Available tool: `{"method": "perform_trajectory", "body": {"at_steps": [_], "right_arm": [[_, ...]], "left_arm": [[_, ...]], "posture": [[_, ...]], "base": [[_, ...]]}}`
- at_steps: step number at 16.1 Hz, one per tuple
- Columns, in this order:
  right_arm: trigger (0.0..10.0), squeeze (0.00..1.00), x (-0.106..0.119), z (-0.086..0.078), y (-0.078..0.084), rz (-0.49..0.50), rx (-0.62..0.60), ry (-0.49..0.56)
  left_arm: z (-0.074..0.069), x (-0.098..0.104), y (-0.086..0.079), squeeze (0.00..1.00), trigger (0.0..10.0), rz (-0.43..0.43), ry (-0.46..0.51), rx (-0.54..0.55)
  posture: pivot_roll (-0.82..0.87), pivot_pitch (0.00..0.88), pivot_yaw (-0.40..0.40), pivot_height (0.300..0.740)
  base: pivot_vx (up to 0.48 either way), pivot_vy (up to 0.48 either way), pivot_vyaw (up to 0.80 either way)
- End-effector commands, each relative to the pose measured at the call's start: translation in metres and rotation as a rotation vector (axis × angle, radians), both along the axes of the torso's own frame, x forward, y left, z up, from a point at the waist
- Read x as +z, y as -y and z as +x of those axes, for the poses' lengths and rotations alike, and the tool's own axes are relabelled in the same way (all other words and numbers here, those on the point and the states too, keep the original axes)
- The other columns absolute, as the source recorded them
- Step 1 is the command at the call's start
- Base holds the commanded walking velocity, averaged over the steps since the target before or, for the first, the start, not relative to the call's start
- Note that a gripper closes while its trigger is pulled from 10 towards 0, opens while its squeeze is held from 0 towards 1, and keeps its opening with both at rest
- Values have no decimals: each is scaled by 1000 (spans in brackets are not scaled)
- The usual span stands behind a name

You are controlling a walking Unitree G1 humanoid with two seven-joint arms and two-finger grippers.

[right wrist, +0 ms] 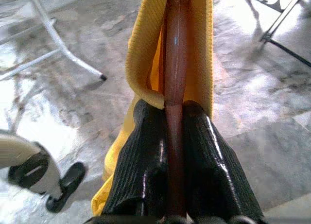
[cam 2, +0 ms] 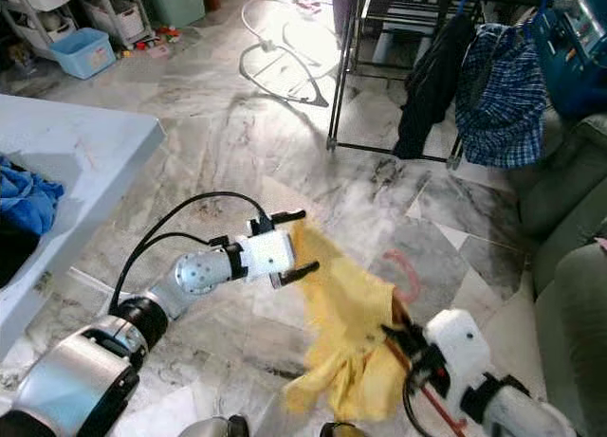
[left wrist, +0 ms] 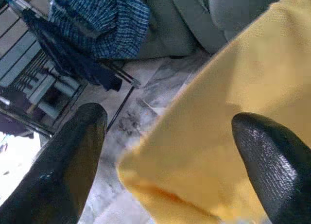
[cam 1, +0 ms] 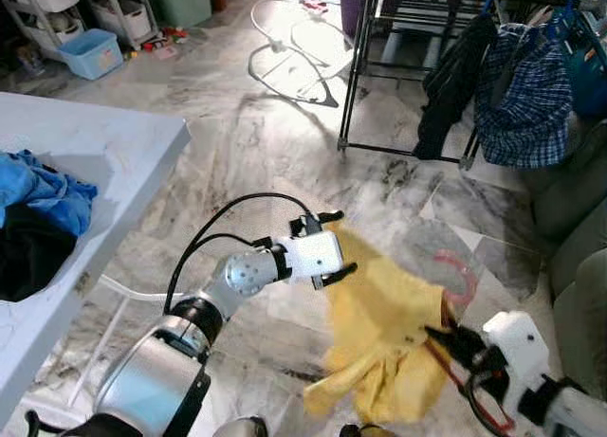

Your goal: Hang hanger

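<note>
While the right gripper is clamped tight on the red hanger with a yellow cloth draped over it, low above the marble floor, the left gripper spreads its fingers wide at the cloth's upper corner, holding nothing. Ahead stands a black drying rack hung with a dark garment and a checked shirt. Left, a white worktop carries blue clothes

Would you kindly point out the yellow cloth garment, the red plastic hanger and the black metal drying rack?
yellow cloth garment [cam 1: 389, 314]: left eye view, middle of the fabric.
red plastic hanger [cam 1: 462, 276]: left eye view, hook curve.
black metal drying rack [cam 1: 353, 77]: left eye view, left upright.
</note>
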State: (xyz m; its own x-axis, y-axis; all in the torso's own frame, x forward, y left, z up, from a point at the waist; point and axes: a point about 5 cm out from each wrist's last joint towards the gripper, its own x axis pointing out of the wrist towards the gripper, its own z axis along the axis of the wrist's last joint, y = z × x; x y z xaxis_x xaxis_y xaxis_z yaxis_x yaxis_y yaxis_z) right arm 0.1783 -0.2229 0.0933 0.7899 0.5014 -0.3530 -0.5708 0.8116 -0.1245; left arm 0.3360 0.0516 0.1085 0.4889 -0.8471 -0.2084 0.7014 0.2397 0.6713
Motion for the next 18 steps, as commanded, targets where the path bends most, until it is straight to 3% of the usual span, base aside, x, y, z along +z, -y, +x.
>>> {"method": "perform_trajectory", "body": {"at_steps": [1,5,10,11,12,13,14,18], "right_arm": [[10000,0,10,-1,-2,5,42,30],[10000,0,20,-9,-4,-68,163,3],[10000,0,24,-17,-4,-121,240,-25],[10000,0,26,-18,-3,-124,240,-27],[10000,0,27,-19,-2,-125,241,-28],[10000,0,27,-19,-2,-128,242,-28],[10000,0,30,-20,-1,-145,244,-24],[10000,0,34,-16,2,-174,243,-3]], "left_arm": [[-1,-1,0,1000,10000,54,16,-39],[-5,-3,1,1000,10000,188,32,-159],[-3,-5,-4,1000,10000,311,-18,-204],[-1,-5,-7,776,10000,328,-42,-198],[0,-6,-9,0,6353,343,-59,-189],[1,-5,-11,0,4627,350,-56,-185],[5,-3,-14,0,0,343,-93,-158],[4,-4,-16,0,0,323,-194,-177]], "posture": [[-79,104,-7,740],[-86,107,-1,740],[-84,112,9,740],[-85,113,10,740],[-87,111,11,740],[-87,111,11,740],[-90,111,9,740],[-91,114,4,740]], "base": [[0,0,0],[0,0,0],[0,0,0],[0,0,0],[0,0,0],[0,0,0],[0,0,0],[0,0,0]]}}
